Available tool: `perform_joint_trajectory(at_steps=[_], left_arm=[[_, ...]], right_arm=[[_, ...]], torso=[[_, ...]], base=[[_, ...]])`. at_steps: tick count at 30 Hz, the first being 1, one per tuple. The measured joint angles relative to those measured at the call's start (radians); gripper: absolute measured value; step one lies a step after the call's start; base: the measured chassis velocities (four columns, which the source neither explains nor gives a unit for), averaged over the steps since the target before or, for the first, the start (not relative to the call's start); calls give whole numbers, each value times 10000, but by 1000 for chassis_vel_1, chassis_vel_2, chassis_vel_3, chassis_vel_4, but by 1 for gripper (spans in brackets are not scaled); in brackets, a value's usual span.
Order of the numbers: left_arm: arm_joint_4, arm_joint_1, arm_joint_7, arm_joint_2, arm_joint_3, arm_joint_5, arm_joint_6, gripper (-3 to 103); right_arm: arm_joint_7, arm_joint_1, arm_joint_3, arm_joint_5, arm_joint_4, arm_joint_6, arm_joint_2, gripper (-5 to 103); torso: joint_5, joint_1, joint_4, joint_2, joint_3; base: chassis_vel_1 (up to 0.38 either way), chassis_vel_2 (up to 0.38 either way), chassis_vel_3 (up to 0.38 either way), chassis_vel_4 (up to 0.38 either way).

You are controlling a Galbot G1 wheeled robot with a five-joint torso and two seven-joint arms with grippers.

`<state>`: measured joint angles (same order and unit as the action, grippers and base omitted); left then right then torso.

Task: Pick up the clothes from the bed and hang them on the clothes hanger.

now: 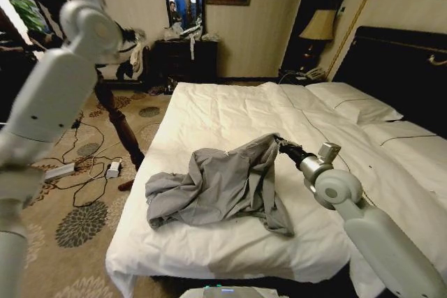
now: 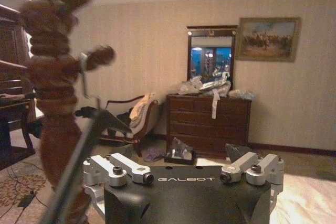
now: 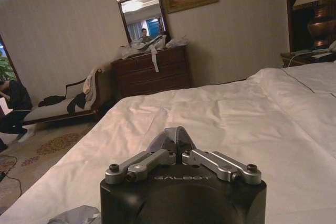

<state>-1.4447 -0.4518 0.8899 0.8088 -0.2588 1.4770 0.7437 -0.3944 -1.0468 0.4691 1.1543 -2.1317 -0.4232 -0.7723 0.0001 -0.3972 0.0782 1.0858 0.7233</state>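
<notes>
The grey shirt (image 1: 216, 186) lies crumpled on the white bed (image 1: 230, 109) near its foot. My right gripper (image 1: 279, 142) is shut on the shirt's upper right edge; in the right wrist view a pinched fold of grey fabric (image 3: 176, 136) stands up between the closed fingers of the right gripper (image 3: 181, 153). My left arm (image 1: 70, 68) is raised high beside the bed. In the left wrist view my left gripper (image 2: 186, 174) is open beside the dark clothes hanger (image 2: 79, 166), whose silver wire hook (image 2: 84, 77) rises toward a peg of the coat stand.
The carved wooden coat stand (image 1: 115, 120) (image 2: 52, 114) stands on the carpet left of the bed. Cables and a power strip (image 1: 77, 165) lie on the floor by it. A dark dresser (image 1: 185, 57) is against the far wall. Pillows (image 1: 353, 102) lie at the dark headboard.
</notes>
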Motion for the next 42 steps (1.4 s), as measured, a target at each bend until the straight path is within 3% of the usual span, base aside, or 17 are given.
perform_joint_trajectory(at_steps=[11, 17, 29, 36, 42], left_arm=[[246, -237, -328, -1381, -90, 777, -39, 99], [494, -42, -400, -1556, -59, 904, -53, 99], [1755, -63, -358, -1108, -345, 1248, -69, 100], [3495, -1165, -559, -76, -1133, 1497, -79, 100], [4215, -1424, -734, 236, -1483, 1444, -81, 98]], right_arm=[[26, -193, 217, 17, -275, 6, 52, 0], [29, -83, 221, 106, -308, 55, 48, 0], [-36, -183, 500, 550, -567, 53, 277, 0], [32, -129, 435, 541, -462, 100, 241, 0], [28, -213, 482, 555, -608, 103, 258, 0]], torso=[[-1, 0, -4, 0, 0], [-3, 0, -6, 0, 1], [-2, 0, -5, 0, 0], [7, -3, 2, 0, 1], [-3, -2, -7, 0, 1]], base=[[0, 0, 0, 0], [0, 0, 0, 0], [0, 0, 0, 0], [0, 0, 0, 0], [0, 0, 0, 0]])
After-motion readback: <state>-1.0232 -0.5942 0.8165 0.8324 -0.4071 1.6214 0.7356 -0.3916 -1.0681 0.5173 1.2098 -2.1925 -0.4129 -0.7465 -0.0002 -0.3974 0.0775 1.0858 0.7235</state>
